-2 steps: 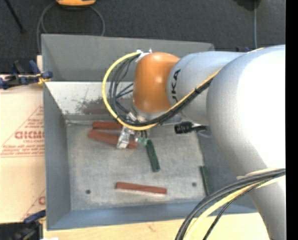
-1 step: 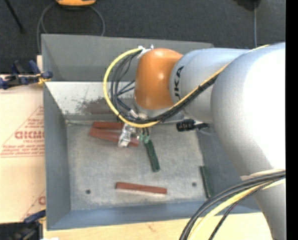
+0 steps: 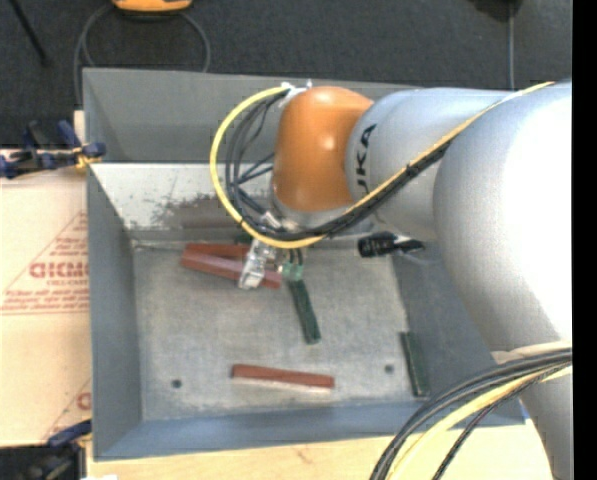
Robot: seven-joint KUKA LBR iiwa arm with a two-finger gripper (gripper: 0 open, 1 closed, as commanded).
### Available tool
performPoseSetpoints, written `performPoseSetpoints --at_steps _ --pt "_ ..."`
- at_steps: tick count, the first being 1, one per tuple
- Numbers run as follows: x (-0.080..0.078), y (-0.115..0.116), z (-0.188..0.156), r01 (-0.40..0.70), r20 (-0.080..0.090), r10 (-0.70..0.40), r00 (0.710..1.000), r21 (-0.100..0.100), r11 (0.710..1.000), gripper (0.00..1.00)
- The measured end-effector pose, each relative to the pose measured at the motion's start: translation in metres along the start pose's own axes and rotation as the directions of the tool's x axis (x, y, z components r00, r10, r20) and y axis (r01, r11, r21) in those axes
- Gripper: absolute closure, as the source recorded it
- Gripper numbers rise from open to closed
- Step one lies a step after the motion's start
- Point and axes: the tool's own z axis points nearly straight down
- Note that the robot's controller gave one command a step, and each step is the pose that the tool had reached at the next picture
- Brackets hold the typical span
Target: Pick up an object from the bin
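Well up the floor of the grey metal bin (image 3: 113, 298), a little left of the frame's centre, the gripper (image 3: 254, 272) is down at the right end of a reddish-brown block (image 3: 210, 261), which lies nearly level on the floor. Whether the gripper is apart, together or clamped on the block cannot be told from this view. Just right of its tip, a dark green bar (image 3: 304, 311) starts under the wrist and runs down and slightly right across the floor; its upper end is beside the block's right end, and whether the two touch cannot be told. Lower in the frame, well apart from both, a thin reddish-brown stick (image 3: 281, 377) lies almost level near the bin's bottom wall. At the lower right a second dark green bar (image 3: 412, 363) lies along the foot of the right wall. Above the gripper the wrist's orange cover (image 3: 313, 148) and a loop of yellow and dark cables (image 3: 223, 158) hide the top part of the floor, and the big silver arm (image 3: 478, 198) covers the bin's upper right. Beside the orange cover, black letters on the arm read KUKA (image 3: 365, 163), running sideways
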Motion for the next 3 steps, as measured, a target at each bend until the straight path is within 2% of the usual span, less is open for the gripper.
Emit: performPoseSetpoints --at_steps 2,3 --pt "-0.002 0.000 -0.030 0.000 0.009 0.000 1.000 -0.004 1.000 1.00" --pt "-0.002 0.000 -0.039 0.000 0.006 0.000 1.000 -0.003 1.000 1.00"
